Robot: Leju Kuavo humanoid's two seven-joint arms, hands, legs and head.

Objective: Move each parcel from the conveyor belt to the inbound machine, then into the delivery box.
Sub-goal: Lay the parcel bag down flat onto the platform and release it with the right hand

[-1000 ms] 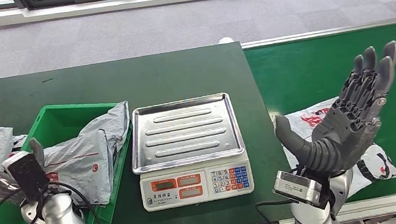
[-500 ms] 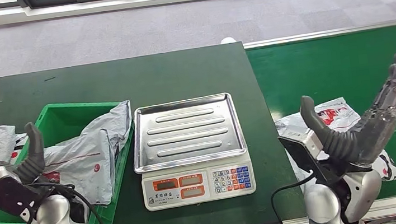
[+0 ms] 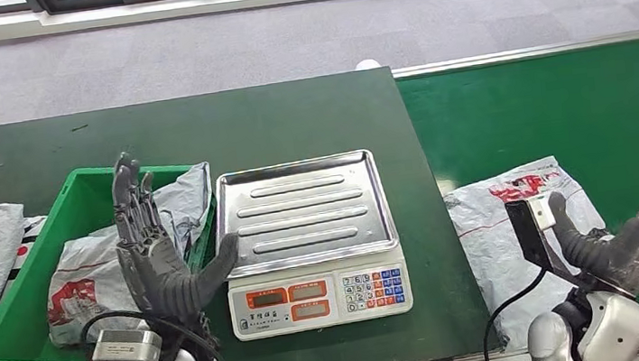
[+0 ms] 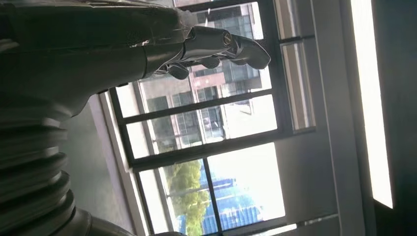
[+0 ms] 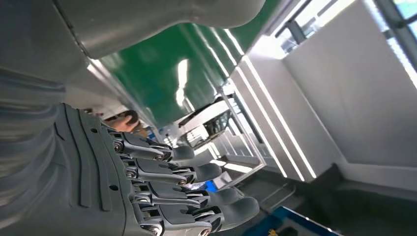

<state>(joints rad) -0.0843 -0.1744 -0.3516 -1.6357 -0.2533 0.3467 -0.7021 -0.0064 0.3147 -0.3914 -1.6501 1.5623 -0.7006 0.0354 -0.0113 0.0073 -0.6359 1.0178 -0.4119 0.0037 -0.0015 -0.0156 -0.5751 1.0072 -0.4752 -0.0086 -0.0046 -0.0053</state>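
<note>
Left robot hand [image 3: 160, 262] now stands raised with fingers spread and nothing in it, between the green box [image 3: 81, 191] on its outer side and the scale [image 3: 307, 236] just inside it; a second ago it was low at the box's near corner, so it has lifted clear. Grey parcels [image 3: 95, 274] lie in the box beside it. Right robot hand [image 3: 636, 235] has dropped from its high pose and hangs released, palm up, fingers apart, over the near edge of the green belt [image 3: 552, 99]. One parcel [image 3: 506, 214] lies on the belt just inward of that hand, untouched. Judging by this, the next parcel awaits a grasp, and the scale tray on the counter [image 3: 201, 126] is bare to receive it
</note>
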